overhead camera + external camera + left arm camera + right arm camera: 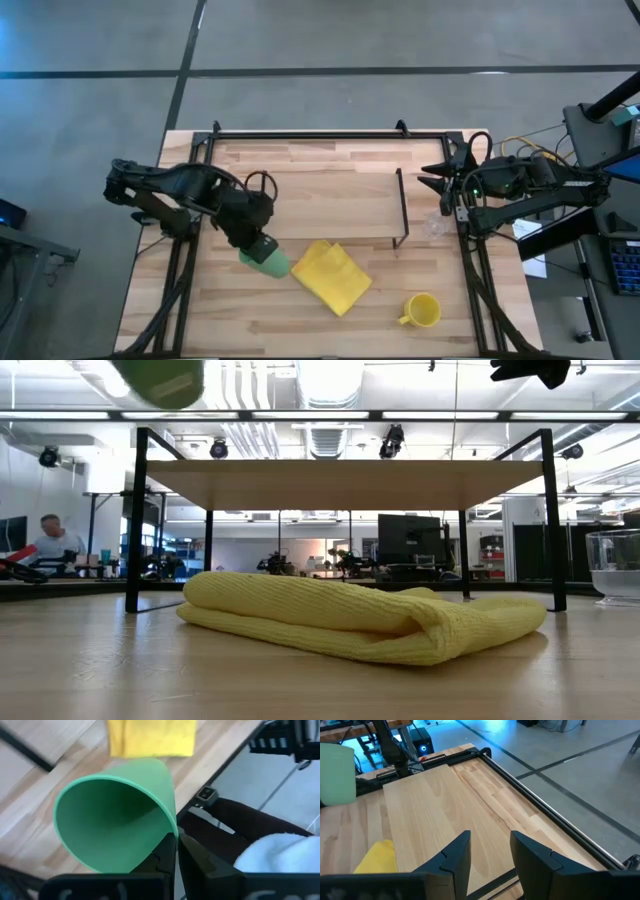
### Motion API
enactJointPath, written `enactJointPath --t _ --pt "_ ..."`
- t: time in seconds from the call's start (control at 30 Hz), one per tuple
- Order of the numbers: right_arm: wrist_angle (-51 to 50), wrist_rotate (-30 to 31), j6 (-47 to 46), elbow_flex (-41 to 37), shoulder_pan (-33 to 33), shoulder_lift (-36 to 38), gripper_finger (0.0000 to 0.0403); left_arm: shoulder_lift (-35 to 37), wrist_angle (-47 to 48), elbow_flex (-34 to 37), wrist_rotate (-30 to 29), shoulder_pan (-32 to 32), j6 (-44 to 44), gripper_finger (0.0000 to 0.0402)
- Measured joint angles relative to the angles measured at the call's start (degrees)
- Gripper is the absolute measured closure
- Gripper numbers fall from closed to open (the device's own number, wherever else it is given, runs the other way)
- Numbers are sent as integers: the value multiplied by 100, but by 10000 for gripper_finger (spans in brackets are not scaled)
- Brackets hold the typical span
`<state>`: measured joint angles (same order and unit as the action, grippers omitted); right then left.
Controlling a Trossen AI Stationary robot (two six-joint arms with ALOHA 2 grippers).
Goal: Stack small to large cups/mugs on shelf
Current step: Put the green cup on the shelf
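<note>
My left gripper point(258, 248) is shut on the green cup point(268, 263), held above the table left of the yellow cloth point(332, 276). In the low view the cup point(160, 378) is high above the shelf's top. The shelf point(310, 190) stands at the table's far middle. The clear glass cup point(435, 226) stands on the table by the shelf's right end. The yellow mug point(422, 310) stands near the table's near right. My right gripper point(440, 182) is open and empty, raised by the shelf's right end. My left gripper holds the green cup by its wall at the rim point(170, 831), with one finger point(161, 861) inside the cup and the other point(202, 862) outside. The cup is lifted clear of the table and tilted, its mouth toward the wrist and its base pointing away from the gripper.
The folded yellow cloth point(350, 615) lies on the table in front of the shelf point(340, 482). Black rails point(310, 134) run along the table's far and side edges. A person point(45, 540) sits far off in the room behind.
</note>
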<state>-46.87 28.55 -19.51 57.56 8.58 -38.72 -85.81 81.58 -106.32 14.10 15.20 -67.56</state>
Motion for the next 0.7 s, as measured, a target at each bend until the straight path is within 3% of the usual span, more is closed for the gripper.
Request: enactJointPath --t 0.1,0.27,0.7 --pt "0 0 0 0 2 0 269 -286 56 -479 -145 -17 344 402" --pt "0 0 0 -2 0 0 271 -853 907 -1160 -687 -102 1139 402" --pt "2 0 -109 -4 0 -11 273 -851 857 -1152 -1667 -1101 2365 401"
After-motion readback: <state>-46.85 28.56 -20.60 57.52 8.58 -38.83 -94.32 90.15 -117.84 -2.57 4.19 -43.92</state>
